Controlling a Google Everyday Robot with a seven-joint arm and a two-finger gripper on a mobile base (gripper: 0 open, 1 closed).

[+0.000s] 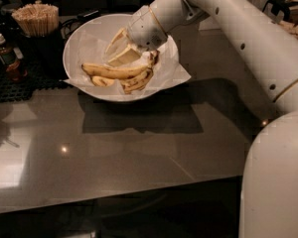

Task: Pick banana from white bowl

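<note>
The white robot arm reaches down into the wide, round white bowl (74,43) with its crumpled paper liner. The gripper (112,56) hangs with its cream fingers (117,39) apart, just above the yellow, brown-spotted bananas (114,72) lying in the bowl. Left of the bowl, a holder of wooden sticks (37,19) and a small brown bottle (6,56) crowd the dark grey counter (114,152).

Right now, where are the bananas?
In the camera view, upper left, the bananas lie in the white bowl on the table. The gripper is close over them, with a cup of sticks left of the bowl.
</note>
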